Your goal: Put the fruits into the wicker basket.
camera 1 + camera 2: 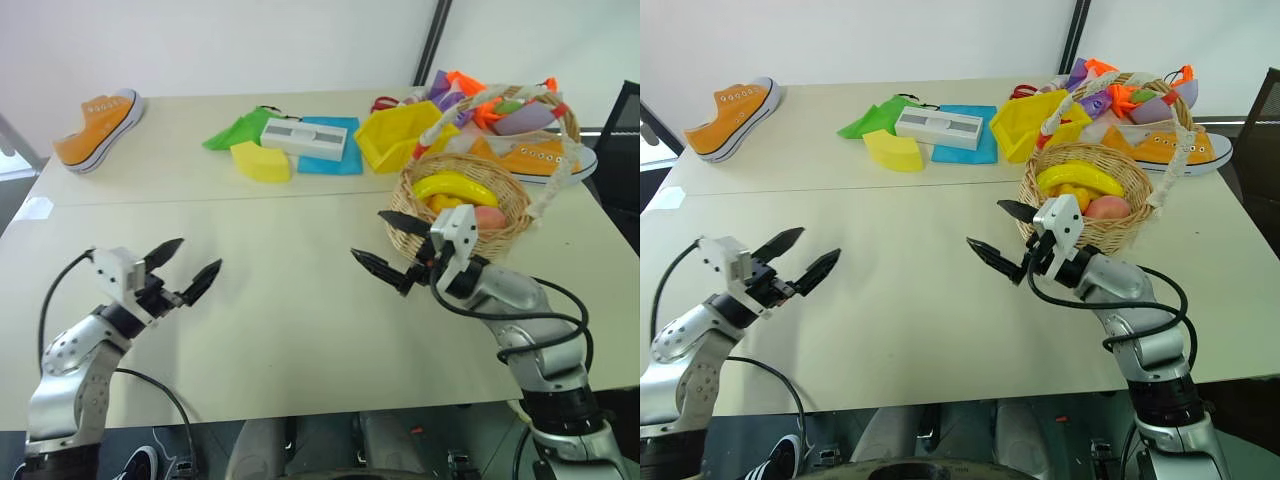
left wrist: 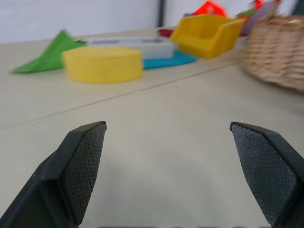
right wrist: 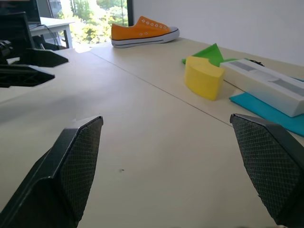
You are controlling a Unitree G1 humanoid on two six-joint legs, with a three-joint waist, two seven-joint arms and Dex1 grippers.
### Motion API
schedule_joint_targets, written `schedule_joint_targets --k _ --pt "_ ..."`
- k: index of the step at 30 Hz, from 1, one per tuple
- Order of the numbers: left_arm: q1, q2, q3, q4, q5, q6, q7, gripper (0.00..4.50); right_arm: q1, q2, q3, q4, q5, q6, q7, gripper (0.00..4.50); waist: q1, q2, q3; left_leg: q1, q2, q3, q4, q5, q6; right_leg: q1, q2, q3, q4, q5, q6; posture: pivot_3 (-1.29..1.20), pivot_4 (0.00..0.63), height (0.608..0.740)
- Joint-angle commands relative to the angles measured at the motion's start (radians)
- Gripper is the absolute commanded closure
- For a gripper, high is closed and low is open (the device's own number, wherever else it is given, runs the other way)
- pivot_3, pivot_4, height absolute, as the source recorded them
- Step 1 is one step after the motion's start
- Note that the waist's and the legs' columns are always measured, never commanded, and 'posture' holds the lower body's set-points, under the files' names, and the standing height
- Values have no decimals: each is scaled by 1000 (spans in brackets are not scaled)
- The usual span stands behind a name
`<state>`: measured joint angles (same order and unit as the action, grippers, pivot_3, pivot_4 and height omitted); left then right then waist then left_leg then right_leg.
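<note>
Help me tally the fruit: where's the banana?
The banana lies inside the wicker basket on the table's right side, beside a pink peach.

Beige table, seam running across its width, bearing: orange sneaker lying at far left corner; green cloth, yellow wedge block, white box sitting on blue sheet at far centre; yellow bin, wicker basket and second orange sneaker sitting at far right.
</note>
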<state>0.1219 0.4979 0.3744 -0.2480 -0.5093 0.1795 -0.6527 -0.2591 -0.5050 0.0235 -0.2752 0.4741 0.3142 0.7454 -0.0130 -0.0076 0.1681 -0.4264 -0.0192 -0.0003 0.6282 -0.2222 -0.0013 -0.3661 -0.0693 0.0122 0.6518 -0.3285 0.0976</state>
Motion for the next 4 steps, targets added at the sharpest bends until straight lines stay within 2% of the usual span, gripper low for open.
schedule_joint_targets --k 1,4 --pt "22 -7 62 -60 -7 -23 46 0 -25 -10 30 37 -22 -46 80 34 2 0 0 0 0 0 0 0 0 0 0 0 0 0 0 0 150 740" --pt "41 -9 83 -71 -12 -8 71 0 -37 -16 49 90 -47 -75 132 34 2 0 0 0 0 0 0 0 0 0 0 0 -1 0 0 0 150 740"
